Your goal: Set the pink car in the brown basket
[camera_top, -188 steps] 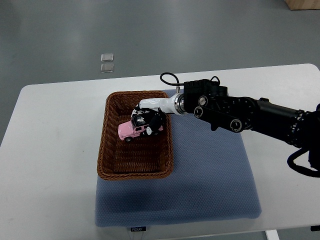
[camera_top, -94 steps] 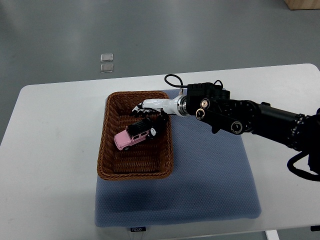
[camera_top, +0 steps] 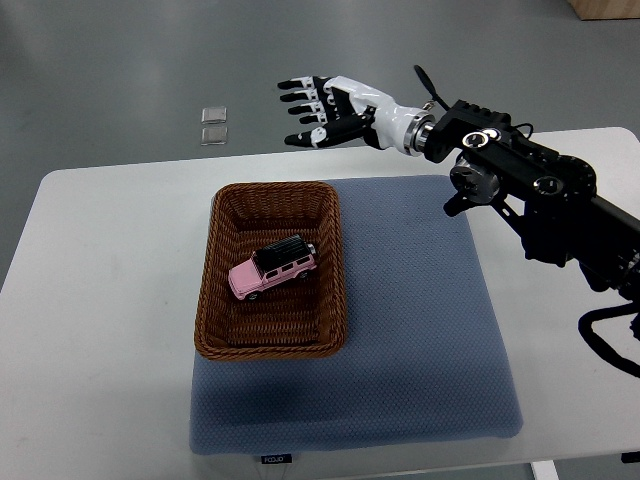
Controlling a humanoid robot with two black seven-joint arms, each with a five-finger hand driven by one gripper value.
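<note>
The pink car [camera_top: 272, 268] with a black roof lies inside the brown wicker basket [camera_top: 222, 328], near its middle, tilted a little. My right hand [camera_top: 318, 110] is raised well above and beyond the basket's far edge, with its fingers spread and holding nothing. Its black arm [camera_top: 545, 195] comes in from the right edge. The left arm is out of view.
The basket stands on the left part of a blue-grey mat [camera_top: 420, 340] on a white table [camera_top: 95, 330]. Two small clear squares [camera_top: 213, 125] lie on the grey floor beyond the table.
My right hand let go of the pink car in the basket, then rose and drew back beyond the basket's far edge, fingers opening. The car settled on the basket floor.
</note>
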